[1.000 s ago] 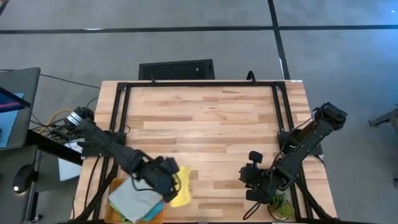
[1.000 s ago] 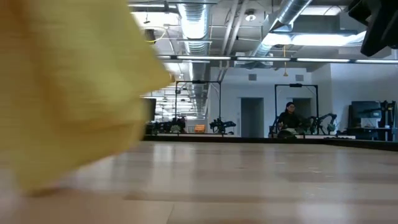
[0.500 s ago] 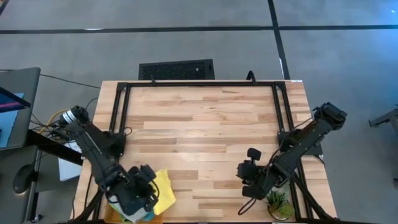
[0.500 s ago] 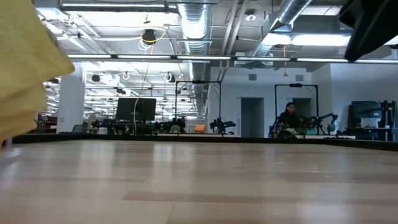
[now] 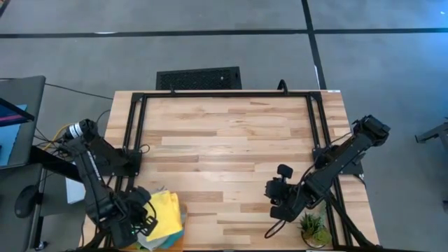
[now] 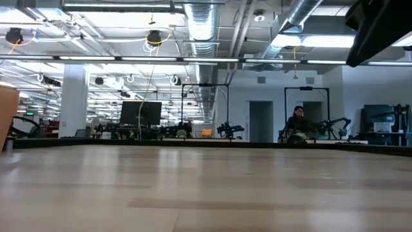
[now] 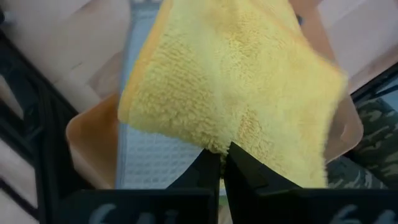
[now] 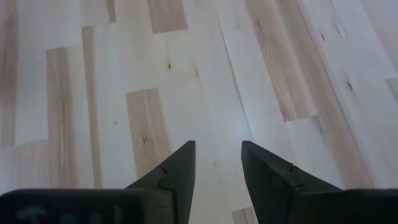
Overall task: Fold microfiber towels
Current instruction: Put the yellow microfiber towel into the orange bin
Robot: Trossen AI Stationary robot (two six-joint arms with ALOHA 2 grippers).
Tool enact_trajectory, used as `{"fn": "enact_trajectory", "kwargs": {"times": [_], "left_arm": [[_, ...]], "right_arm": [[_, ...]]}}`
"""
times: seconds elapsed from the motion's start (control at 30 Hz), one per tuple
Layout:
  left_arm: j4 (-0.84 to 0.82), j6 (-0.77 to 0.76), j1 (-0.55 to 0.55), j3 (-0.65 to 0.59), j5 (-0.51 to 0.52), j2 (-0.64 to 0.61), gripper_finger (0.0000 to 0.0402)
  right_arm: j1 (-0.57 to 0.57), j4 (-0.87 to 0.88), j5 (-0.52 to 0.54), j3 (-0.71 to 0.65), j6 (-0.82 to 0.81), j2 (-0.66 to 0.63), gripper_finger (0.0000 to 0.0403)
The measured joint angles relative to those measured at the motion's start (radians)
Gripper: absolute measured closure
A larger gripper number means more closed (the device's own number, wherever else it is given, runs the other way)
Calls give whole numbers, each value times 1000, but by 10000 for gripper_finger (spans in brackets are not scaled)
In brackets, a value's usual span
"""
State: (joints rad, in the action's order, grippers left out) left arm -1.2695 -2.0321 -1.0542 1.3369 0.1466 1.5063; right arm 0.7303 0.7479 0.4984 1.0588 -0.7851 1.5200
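A folded yellow towel (image 5: 166,210) lies over the orange tray (image 5: 176,241) at the table's near left corner. In the left wrist view the yellow towel (image 7: 236,81) covers a light grey towel (image 7: 149,165) in the tray (image 7: 87,140). A bit of teal cloth (image 5: 150,241) shows at the stack's near edge. A bit of green towel shows. My left gripper (image 5: 142,220) is shut on the yellow towel. My right gripper (image 5: 275,199) is open and empty above bare wood at the near right. My left gripper pinches the yellow towel's edge (image 7: 219,144) between its two fingers, at the towel's left side. The fingers slant down from the table's left. The towel spreads away from the fingers over the grey towel and the tray; one layer or several, I cannot tell.
A small green plant (image 5: 313,227) stands at the table's near right edge beside my right arm. A black frame (image 5: 224,94) runs along the table's far and side edges. The middle of the wooden table (image 5: 231,147) is bare. A person (image 6: 299,122) sits far off in the room.
My left gripper has gone toward the table's left and near edges, still shut on the yellow towel. The towel has been drawn off the bare wood and now sits over the tray and grey towel. My right gripper has drifted slightly left.
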Motion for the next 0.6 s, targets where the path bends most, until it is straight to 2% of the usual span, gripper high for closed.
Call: {"fn": "enact_trajectory", "kwargs": {"times": [0.33,0.6], "left_arm": [[-7,-26,-16,0,-1,0,385],[-6,-14,-16,0,-8,0,327]], "right_arm": [[0,0,0,0,-1,0,249],[0,0,-1,0,-1,0,249]]}}
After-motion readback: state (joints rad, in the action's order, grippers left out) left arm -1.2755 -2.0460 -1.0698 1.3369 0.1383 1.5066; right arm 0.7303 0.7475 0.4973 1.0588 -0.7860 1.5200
